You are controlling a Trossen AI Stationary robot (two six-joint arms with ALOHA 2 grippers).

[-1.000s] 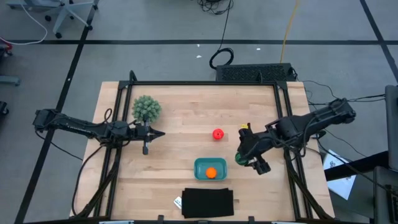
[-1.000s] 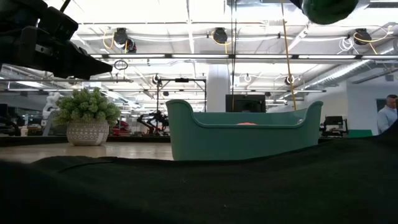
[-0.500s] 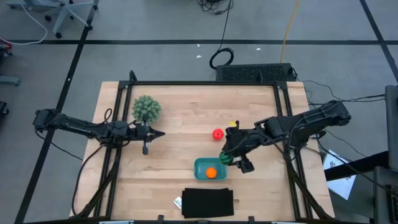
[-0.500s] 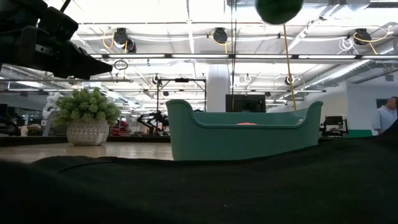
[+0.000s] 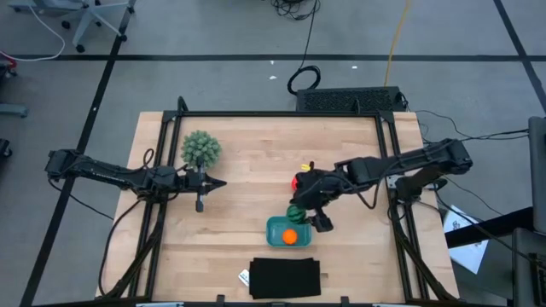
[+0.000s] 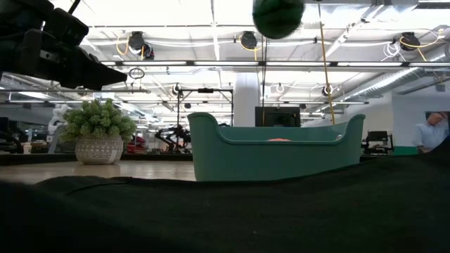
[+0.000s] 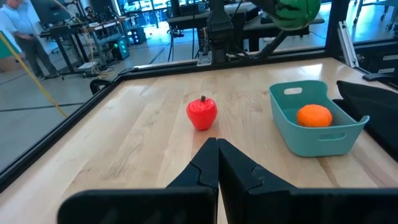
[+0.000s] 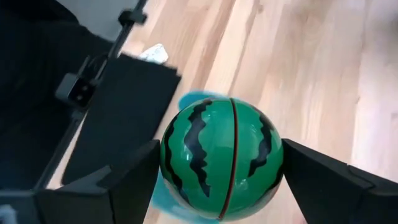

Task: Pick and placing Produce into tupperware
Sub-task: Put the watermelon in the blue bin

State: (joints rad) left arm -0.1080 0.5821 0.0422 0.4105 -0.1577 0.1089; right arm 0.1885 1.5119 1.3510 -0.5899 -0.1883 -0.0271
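right gripper [image 5: 299,213] clamped on the striped green watermelon piece [image 5: 295,212], carried high, just beside the far rim of the teal tub [image 5: 275,227].

high view: orange piece [image 5: 290,237] already inside the tub. red piece [image 5: 297,181] on the bare wood, near the right arm, largely masked by it. left gripper [image 5: 220,183] parked with fingers pressed together, empty, beside the bushy plant [image 5: 201,148]. black mat [image 5: 284,277] lying next to the tub toward the table's front edge.

low view: watermelon piece [image 6: 278,17] hanging well above the tub [image 6: 275,149], roughly over its middle. plant [image 6: 98,121] in its pot off to one side.

left wrist view: red piece [image 7: 202,112] upright on the table, apart from the tub [image 7: 316,129]; orange piece [image 7: 314,116] resting against the tub floor.

right wrist view: watermelon piece [image 8: 221,157] seated squarely between both fingers [image 8: 130,180], tub [image 8: 189,101] partly hidden beneath it.

recommended procedure: centre over the free floor area beside the orange piece, not over the rim. lower until the fruit sits within the walls, then part the fingers. avoid releasing from height; likely bounce or roll-out from a round piece. lift straight up afterward to avoid catching the rim.
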